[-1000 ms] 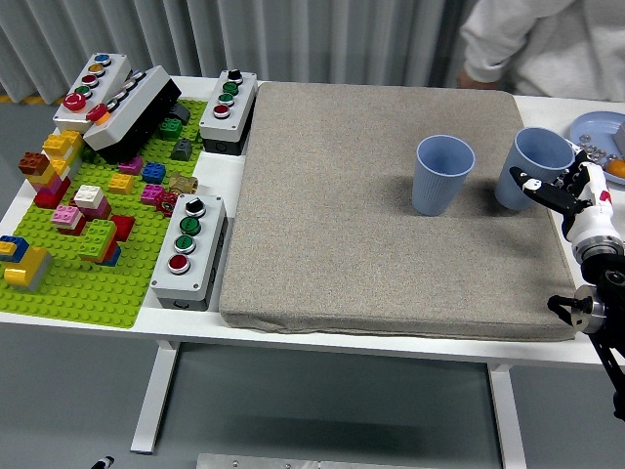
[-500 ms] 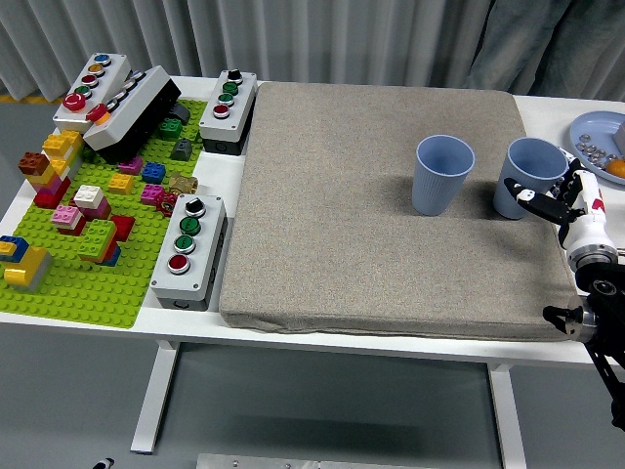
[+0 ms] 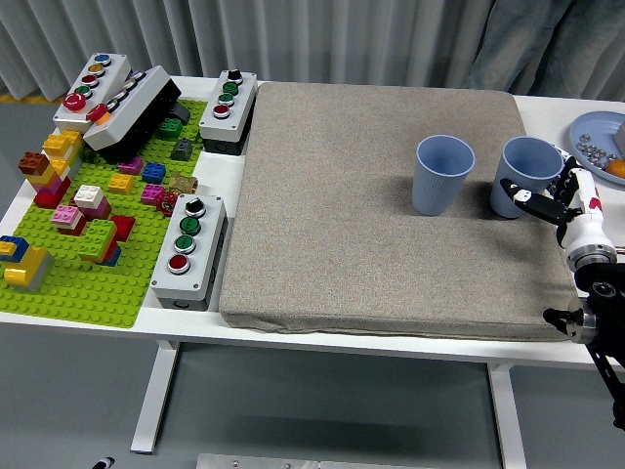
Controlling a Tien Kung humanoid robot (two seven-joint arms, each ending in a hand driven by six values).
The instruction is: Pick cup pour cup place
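Note:
Two light blue cups stand upright on the grey mat point(image 3: 371, 225): the left cup point(image 3: 442, 173) and the right cup point(image 3: 523, 166). My right hand point(image 3: 535, 195) comes in from the right edge. Its fingers wrap the lower near side of the right cup, with the thumb point(image 3: 515, 190) across the cup's front. The cup still stands on the mat, a little right of the left cup. What is inside the cups is not visible. My left arm is out of view.
A blue plate point(image 3: 592, 128) with small items sits at the far right edge. On the left are a green brick baseplate point(image 3: 88, 293) with loose bricks and several grey button boxes point(image 3: 189, 248). A person's dark clothing point(image 3: 547, 44) shows at the top right.
My right hand has moved left against the right cup, and the cup has slid slightly left toward the other cup. The person's white sleeve at the top right has gone out of view.

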